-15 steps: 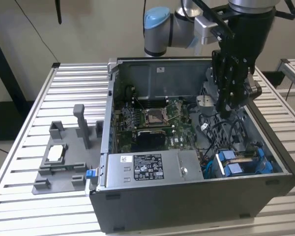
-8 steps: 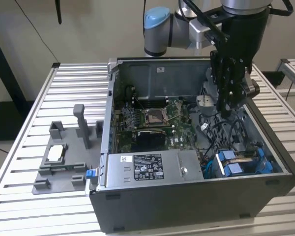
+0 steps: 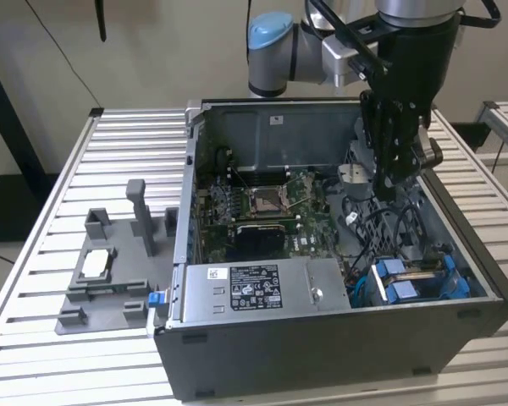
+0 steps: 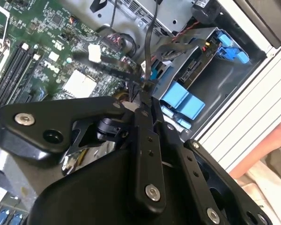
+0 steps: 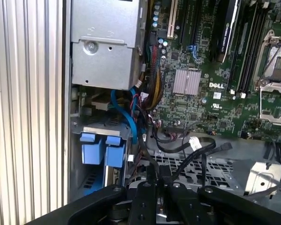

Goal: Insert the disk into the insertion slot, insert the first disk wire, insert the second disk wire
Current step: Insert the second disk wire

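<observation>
The disk (image 3: 411, 283), framed in blue with two blue end tabs, sits in the insertion slot (image 3: 466, 292) at the case's front corner on the exterior view's right. The tabs also show in both wrist views (image 4: 187, 101) (image 5: 100, 150), with the grey cage wall (image 5: 103, 129) around them. My gripper (image 3: 388, 188) hangs inside the case, behind the disk and over the perforated floor. Its fingers (image 4: 147, 140) are shut on a thin black disk wire (image 4: 150, 42), which runs from the tips (image 5: 158, 180) toward the disk. A blue cable (image 5: 129, 117) lies loose beside the cage.
A grey power-supply box (image 3: 254, 288) fills the case's front. The green motherboard (image 3: 262, 203) lies behind it. Loose black cables (image 5: 196, 145) cross the case floor near my fingers. A grey fixture tray (image 3: 110, 271) stands on the slatted table (image 3: 51, 211) at the exterior view's left.
</observation>
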Controlling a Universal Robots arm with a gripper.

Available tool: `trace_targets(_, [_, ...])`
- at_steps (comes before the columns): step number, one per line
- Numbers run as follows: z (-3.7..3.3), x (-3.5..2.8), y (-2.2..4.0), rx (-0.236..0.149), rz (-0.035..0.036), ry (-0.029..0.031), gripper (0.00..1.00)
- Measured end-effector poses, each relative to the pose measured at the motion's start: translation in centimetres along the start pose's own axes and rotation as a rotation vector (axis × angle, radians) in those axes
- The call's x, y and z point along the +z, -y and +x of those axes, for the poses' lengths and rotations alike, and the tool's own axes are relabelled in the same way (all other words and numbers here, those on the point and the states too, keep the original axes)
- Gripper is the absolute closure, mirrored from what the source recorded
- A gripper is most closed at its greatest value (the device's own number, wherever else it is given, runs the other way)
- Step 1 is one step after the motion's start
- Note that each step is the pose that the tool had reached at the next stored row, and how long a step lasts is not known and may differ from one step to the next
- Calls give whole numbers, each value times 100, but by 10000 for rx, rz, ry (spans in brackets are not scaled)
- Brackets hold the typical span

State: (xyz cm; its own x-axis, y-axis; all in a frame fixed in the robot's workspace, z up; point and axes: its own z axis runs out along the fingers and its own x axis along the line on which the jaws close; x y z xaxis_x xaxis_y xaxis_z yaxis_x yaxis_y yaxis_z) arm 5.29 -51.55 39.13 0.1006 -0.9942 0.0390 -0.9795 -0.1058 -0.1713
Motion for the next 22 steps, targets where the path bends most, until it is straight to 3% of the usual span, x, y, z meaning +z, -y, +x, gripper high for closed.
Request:
trace_targets(6, [-4, 0, -7, -9, 41, -8, 80])
trace_targets(7, [-9, 0, -7, -14, 66, -16, 80])
trace_targets(8, [-12, 1, -7, -22, 93, -22, 74])
trace_targets(14, [-25, 14, -8, -83, 268, -74, 74])
trace_targets(22, [-28, 38, -18, -95, 325, -154, 76])
